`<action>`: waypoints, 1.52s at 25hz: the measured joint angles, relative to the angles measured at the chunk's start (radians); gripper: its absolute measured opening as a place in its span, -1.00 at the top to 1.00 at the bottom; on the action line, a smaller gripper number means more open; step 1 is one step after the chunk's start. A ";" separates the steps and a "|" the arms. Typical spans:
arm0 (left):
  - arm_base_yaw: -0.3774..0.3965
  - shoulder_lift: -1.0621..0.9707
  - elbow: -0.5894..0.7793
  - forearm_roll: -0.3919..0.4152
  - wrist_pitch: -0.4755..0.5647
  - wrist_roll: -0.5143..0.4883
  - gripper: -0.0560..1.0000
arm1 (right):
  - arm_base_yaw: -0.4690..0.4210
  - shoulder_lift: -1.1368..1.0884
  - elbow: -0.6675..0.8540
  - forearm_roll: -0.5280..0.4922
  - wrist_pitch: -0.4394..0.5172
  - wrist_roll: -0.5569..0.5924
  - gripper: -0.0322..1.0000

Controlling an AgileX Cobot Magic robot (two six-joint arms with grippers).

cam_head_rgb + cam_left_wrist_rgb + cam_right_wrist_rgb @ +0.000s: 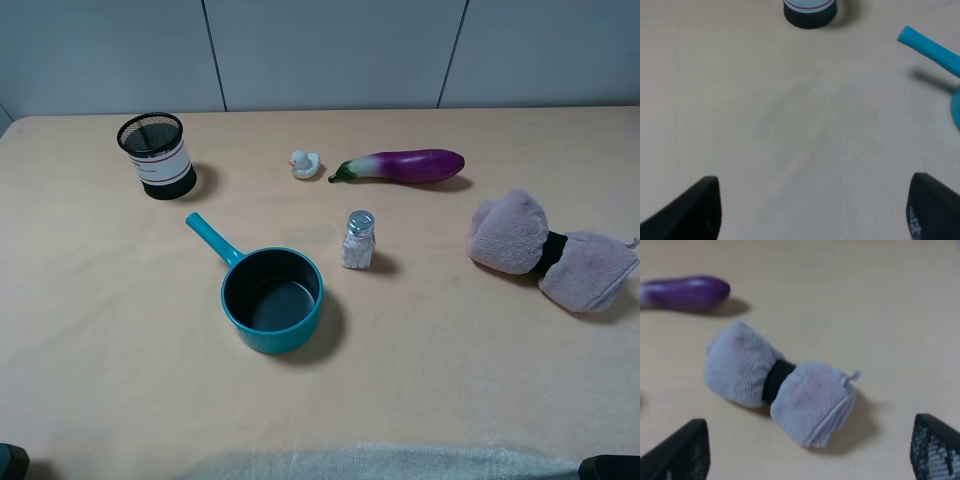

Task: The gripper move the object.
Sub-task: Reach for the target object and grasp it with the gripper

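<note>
Towel (553, 250) lies untouched on counter (450, 380), apart from eggplant (405, 165). Right gripper (805, 460) near it, jaws spread, empty; left gripper (812, 210) jaws also spread. Grasp, move: not yet done.

Black mesh cup (153, 152), small duck (304, 163), purple eggplant (400, 165), shaker (358, 240), teal saucepan (272, 298), tan table (100, 300).

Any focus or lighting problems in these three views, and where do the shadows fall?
Exterior high: sharp and evenly lit, with no glare; soft shadows fall to the right of the pot and mesh cup. Left wrist: pale, washed-out tabletop, with the fingers blurred at the frame edge. Right wrist: plush towel and eggplant slightly out of focus, with a cooler tint.
</note>
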 joint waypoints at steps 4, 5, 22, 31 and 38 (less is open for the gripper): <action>0.000 0.000 0.000 0.000 0.000 0.000 -0.53 | 0.000 0.257 -0.098 0.000 -0.024 -0.014 -0.24; 0.000 0.000 0.000 0.000 0.000 0.000 -0.53 | 0.000 0.328 -0.136 -0.001 -0.024 -0.031 -0.24; 0.000 0.000 0.000 0.000 0.000 0.000 -0.53 | 0.000 1.097 -0.502 0.002 0.175 -0.540 -0.24; 0.000 0.000 0.000 0.000 0.000 0.000 -0.53 | 0.000 1.240 -0.502 0.094 0.155 -0.645 -0.24; 0.000 0.000 0.000 0.000 0.000 0.000 -0.53 | 0.038 1.323 -0.503 0.095 0.122 -0.732 -0.24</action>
